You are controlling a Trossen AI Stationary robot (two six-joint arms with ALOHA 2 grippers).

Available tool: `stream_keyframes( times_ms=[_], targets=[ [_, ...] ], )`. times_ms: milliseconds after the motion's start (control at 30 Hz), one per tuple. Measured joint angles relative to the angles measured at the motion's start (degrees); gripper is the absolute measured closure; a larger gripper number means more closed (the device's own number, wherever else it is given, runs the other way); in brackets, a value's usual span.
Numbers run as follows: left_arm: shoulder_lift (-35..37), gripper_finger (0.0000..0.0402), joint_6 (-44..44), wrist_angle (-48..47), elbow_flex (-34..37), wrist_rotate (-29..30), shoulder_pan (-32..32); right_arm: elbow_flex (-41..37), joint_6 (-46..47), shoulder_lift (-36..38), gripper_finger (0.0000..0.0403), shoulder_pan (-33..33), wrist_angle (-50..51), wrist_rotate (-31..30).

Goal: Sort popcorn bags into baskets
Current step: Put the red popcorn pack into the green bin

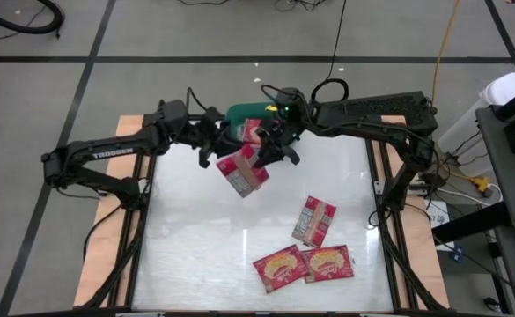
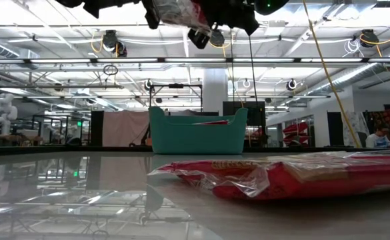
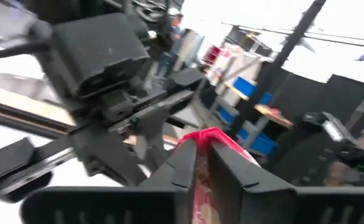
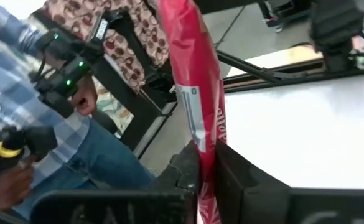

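One popcorn bag, red with a white printed panel, hangs in the air between both grippers, just in front of the teal basket. My left gripper is shut on its left side and my right gripper on its right side. In the low view the basket stands on the table with a red packet edge showing over its rim. Three more bags lie flat on the table: one mid-right and two near the front edge. My left gripper pinches the red bag between its two fingers, at an edge that sticks up past the fingertips. The bag is lifted clear of the table. My right gripper pinches the same bag edge-on between its two fingers, at a side seam beside the white label. The bag runs on straight past the fingertips, clear of the table.
The white table top lies open on its left half and centre. A bag lies close before the low camera. A person in a plaid shirt stands beyond the table's edge, holding devices. Wooden side rails border the table.
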State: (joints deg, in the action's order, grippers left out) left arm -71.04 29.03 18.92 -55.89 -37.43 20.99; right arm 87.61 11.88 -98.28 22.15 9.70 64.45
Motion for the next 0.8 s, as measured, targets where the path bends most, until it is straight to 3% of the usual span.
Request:
stream_keyframes(
  times_ms=[233, 367, 600, 800],
  targets=[
    [0.38, 0.0265, -4.82, -10.82, -4.03, 7.67, 1.31, -0.02, 1.64, 3.27, 0.0397, 3.73, 9.14, -2.58],
    [0.37, 0.023, -7.23, -16.89, -8.1, 11.26, 3.51, -0.02, -0.56, 6.45, 0.0394, 4.61, 18.81, -9.32],
    [0.39, 0.0209, -10.79, -23.8, -14.18, 16.44, 6.48, -0.02, -4.1, 11.6, 0.0396, 4.76, 32.77, -28.75],
    [0.39, 0.0221, -7.56, -25.04, -15.18, 17.1, 6.55, -0.02, 0.12, 15.85, 0.0395, 4.79, 36.54, -45.54]
  ],
)
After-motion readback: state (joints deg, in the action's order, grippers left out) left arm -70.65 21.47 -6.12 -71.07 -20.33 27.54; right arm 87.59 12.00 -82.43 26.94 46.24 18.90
